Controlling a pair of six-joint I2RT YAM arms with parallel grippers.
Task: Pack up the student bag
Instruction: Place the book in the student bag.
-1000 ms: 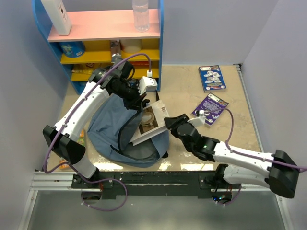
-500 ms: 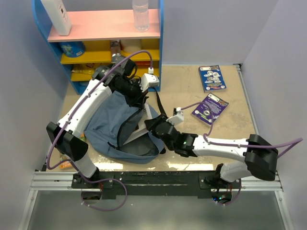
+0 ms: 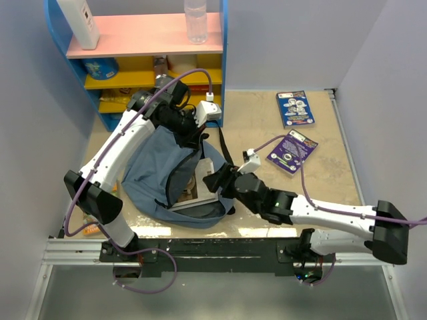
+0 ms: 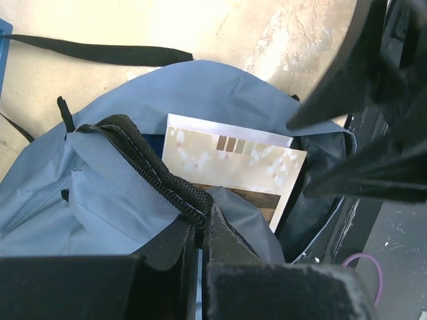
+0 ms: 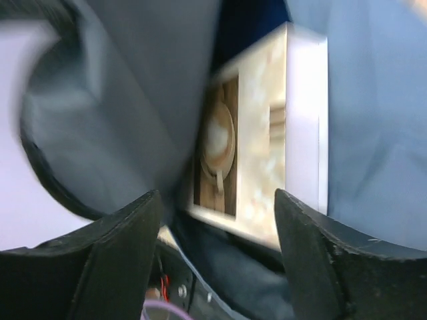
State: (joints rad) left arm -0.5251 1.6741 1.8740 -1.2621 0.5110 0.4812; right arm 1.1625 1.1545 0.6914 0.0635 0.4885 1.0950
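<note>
Student bag: the slate-blue student bag [image 3: 150,180] lies on the table [image 3: 260,127] left of centre, just in front of the shelf [image 3: 147,45]. Its mouth is open toward the right arm.
Contents: 1 book [image 4: 233,163] with a pale cover and a coffee-cup picture sits inside the opening. Its lower part is tucked under the fabric.
Left gripper: the left gripper [image 4: 201,227] is at the bag's far edge, fingers pressed together on the black zipper rim [image 4: 157,180], lifting that edge of the mouth.
Right gripper: the right gripper [image 5: 217,207] is at the bag's right side, pointing into the opening with its fingers spread wide, 1 on each side of the book as the wrist camera sees it. That view is blurred; the fingers seem clear of the book, but contact cannot be told.
Strap: a black strap [image 4: 100,52] lies flat on the table beyond the bag.
Booklets: 2 illustrated booklets lie on the table's right half, 1 near the far edge [image 3: 295,108] and 1 closer in [image 3: 292,151], well apart from the bag.
Shelf top: 2 bottles stand on it, 1 white [image 3: 79,23] and 1 clear [image 3: 195,20].
</note>
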